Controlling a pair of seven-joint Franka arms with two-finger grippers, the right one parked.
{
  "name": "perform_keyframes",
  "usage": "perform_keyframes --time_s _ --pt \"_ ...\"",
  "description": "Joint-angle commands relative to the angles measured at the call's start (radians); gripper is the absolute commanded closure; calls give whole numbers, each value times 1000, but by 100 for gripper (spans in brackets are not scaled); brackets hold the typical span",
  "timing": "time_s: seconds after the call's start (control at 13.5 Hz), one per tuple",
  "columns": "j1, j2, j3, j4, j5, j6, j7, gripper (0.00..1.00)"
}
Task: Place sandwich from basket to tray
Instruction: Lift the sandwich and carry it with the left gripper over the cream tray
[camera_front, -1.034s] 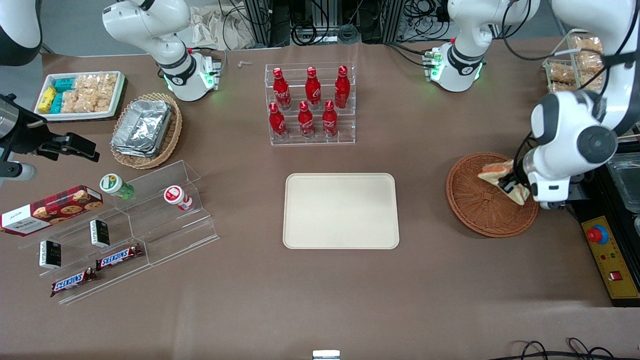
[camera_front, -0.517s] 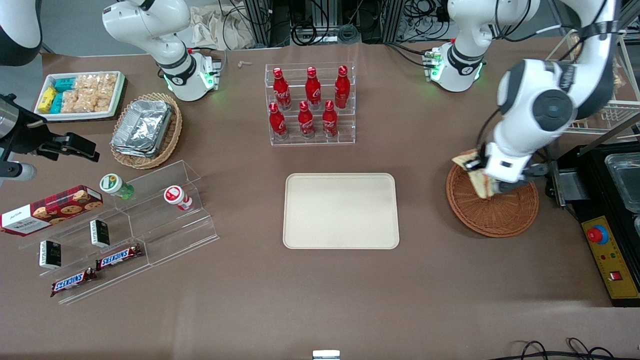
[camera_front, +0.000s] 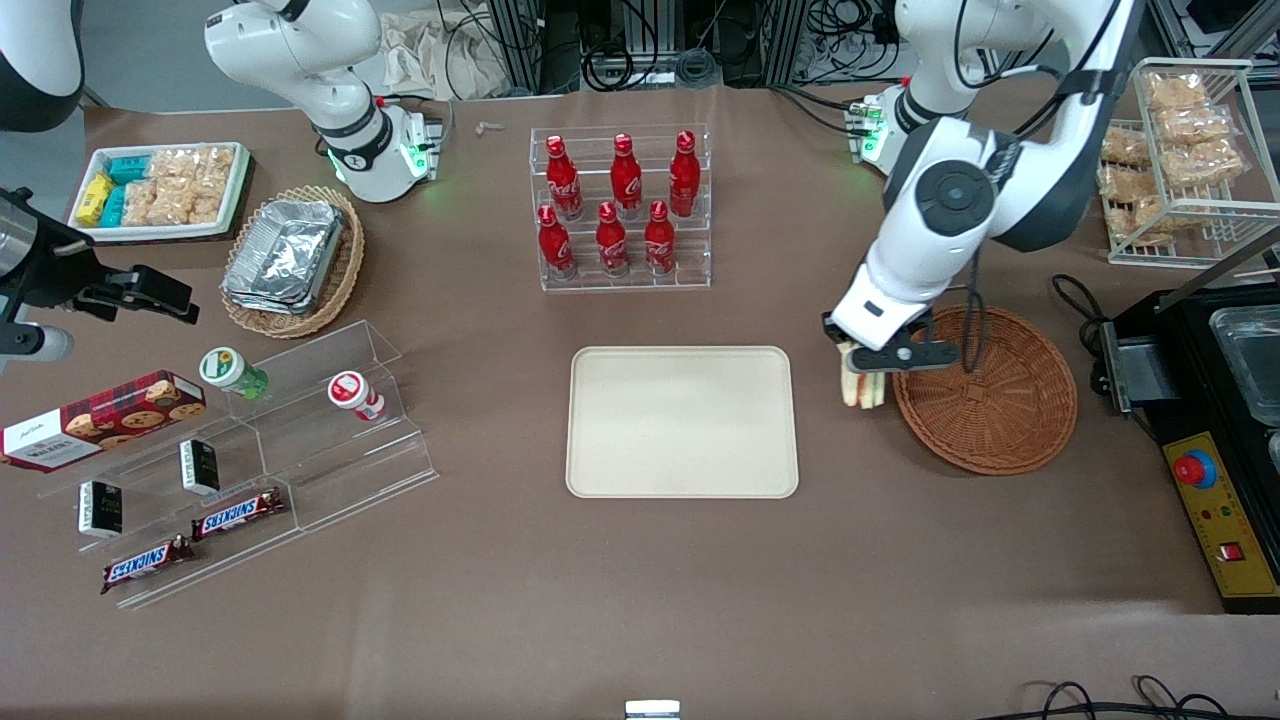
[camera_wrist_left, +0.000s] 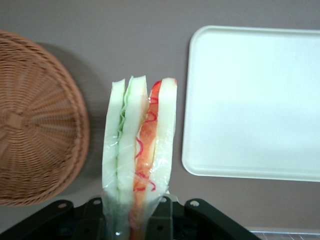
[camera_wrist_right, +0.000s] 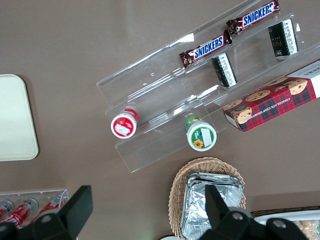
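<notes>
Front view: gripper (camera_front: 866, 377) clamped on the sandwich (camera_front: 862, 388), held in the air over bare table between the basket (camera_front: 1000, 400) and the tray (camera_front: 682, 421). Left wrist view: sandwich (camera_wrist_left: 139, 150) hangs upright in the fingers (camera_wrist_left: 161, 220), filling edge facing the camera; basket (camera_wrist_left: 35, 120) and tray (camera_wrist_left: 255, 100) on either side.

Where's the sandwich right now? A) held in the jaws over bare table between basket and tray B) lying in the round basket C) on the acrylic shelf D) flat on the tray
A: the gripper holds the sandwich clamped between its jaws, hanging over the brown table between the basket and the tray, touching neither.
</notes>
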Motion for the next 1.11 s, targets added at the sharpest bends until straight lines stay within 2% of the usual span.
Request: perform_keyframes --time_s 0.0,0.44,0.74,1.03 --pt "4 83 -22 69 -8 -2 23 100" --pt "-53 264 -48 204 18 -8 -23 100" --pt "-67 336 -48 243 80 -3 -56 100" --pt "-87 477 -48 350 189 -20 -121 100"
